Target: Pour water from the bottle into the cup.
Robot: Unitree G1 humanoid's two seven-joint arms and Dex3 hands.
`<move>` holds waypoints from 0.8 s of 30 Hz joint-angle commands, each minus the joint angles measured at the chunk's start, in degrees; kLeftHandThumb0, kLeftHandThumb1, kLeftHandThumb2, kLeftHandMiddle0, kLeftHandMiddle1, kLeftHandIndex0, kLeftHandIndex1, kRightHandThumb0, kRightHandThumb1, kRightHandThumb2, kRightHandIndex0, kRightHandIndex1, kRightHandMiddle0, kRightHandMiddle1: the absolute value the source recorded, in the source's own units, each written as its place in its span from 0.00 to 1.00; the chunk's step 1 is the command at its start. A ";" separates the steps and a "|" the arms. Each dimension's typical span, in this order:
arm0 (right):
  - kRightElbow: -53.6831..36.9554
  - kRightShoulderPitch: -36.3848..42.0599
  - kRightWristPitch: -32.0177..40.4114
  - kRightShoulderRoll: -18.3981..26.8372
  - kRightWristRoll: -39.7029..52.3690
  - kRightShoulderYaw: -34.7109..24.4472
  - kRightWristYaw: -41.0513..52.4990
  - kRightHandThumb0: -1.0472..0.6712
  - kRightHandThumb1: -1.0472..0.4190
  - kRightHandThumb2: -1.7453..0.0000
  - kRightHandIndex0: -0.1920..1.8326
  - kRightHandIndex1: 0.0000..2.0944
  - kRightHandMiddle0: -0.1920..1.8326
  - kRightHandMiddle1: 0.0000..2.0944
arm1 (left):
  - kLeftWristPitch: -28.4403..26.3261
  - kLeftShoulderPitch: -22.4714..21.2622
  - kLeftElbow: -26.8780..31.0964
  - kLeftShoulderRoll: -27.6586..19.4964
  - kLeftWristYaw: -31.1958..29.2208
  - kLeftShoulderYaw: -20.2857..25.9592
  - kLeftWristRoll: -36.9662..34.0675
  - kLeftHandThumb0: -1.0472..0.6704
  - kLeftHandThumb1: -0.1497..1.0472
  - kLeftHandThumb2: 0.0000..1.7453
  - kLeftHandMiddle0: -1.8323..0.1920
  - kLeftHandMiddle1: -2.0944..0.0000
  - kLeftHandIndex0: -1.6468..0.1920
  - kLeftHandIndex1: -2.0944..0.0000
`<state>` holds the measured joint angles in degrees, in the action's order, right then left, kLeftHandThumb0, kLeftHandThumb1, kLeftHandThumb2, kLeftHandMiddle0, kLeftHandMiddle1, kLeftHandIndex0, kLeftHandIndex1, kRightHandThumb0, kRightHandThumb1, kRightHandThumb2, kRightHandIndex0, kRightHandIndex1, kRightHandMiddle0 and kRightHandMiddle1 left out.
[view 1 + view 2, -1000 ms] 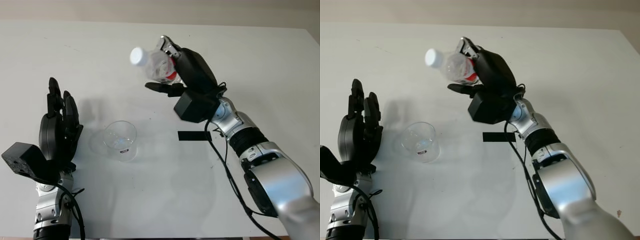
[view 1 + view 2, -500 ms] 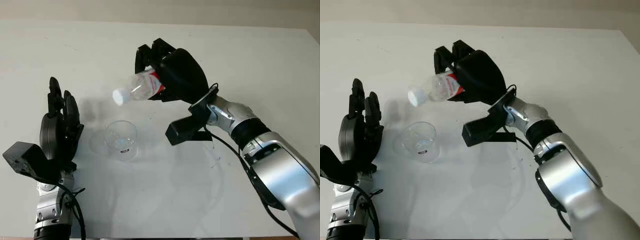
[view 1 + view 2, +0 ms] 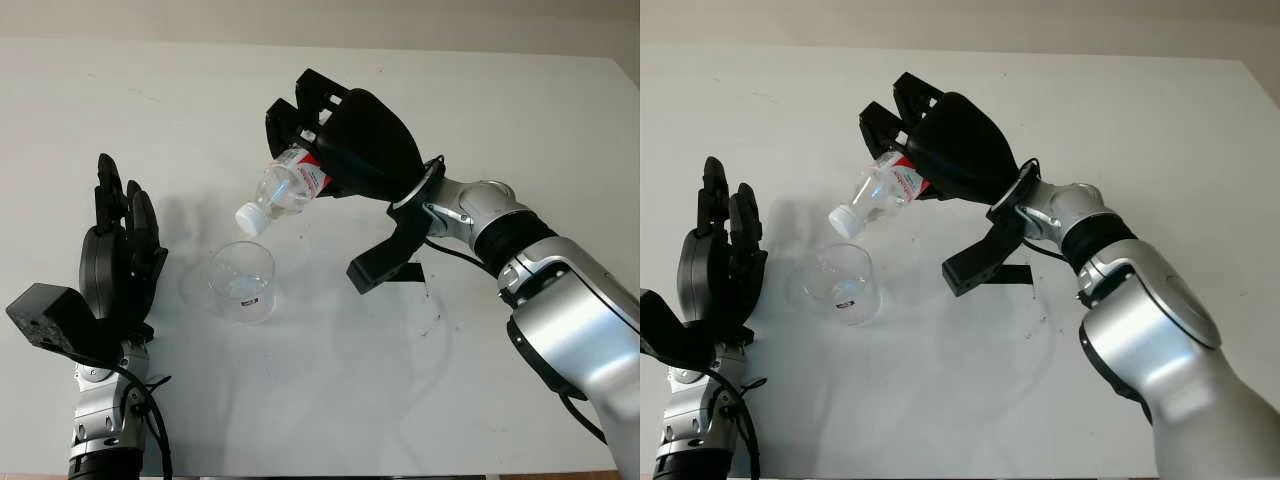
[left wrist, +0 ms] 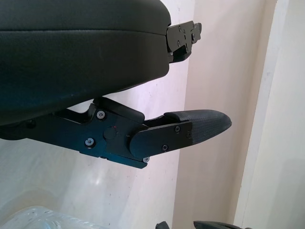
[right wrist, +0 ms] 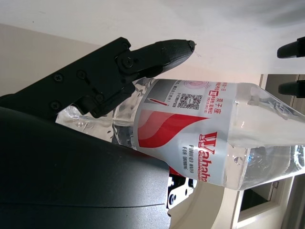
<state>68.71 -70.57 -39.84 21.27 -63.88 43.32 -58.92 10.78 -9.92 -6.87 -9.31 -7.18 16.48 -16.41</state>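
much of the bottle (image 3: 288, 186) is hidden under the right hand (image 3: 345, 150), whose fingers are wrapped around its labelled body; whether water is flowing cannot be made out. the bottle is tilted neck-down, its white cap (image 3: 248, 217) still on, just above and beyond the cup (image 3: 241, 281). the cup, clear plastic and round, stands upright on the white table (image 3: 320, 400). a black tape strip (image 3: 1011, 273) beside the cup is partly covered by the right wrist. the left hand (image 3: 118, 260) is held open just beside the cup.

Matte black shells on left robot hand (image 3: 120, 265) & right robot hand (image 3: 345, 150), w/ small screws. Silver forearms (image 3: 570, 320), black cables (image 3: 150, 420).
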 commanded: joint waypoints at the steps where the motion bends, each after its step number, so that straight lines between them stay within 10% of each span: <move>1: 0.23 -2.58 0.04 0.74 -0.22 0.49 -1.59 0.31 0.00 0.77 0.63 1.00 0.47 1.00 | 0.22 -0.09 -0.13 0.34 -0.03 -0.13 0.20 0.19 1.00 0.32 0.99 0.97 1.00 0.99; 24: 1.03 -7.20 1.51 0.96 -9.10 10.59 -18.51 0.30 0.00 0.79 0.68 1.00 0.49 1.00 | 0.74 -1.19 -1.07 0.22 -0.07 0.09 0.90 0.19 1.00 0.32 1.00 0.97 1.00 1.00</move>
<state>69.89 -75.71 -38.83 22.12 -72.73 53.68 -76.23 11.04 -11.00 -7.72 -8.98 -7.32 16.48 -15.88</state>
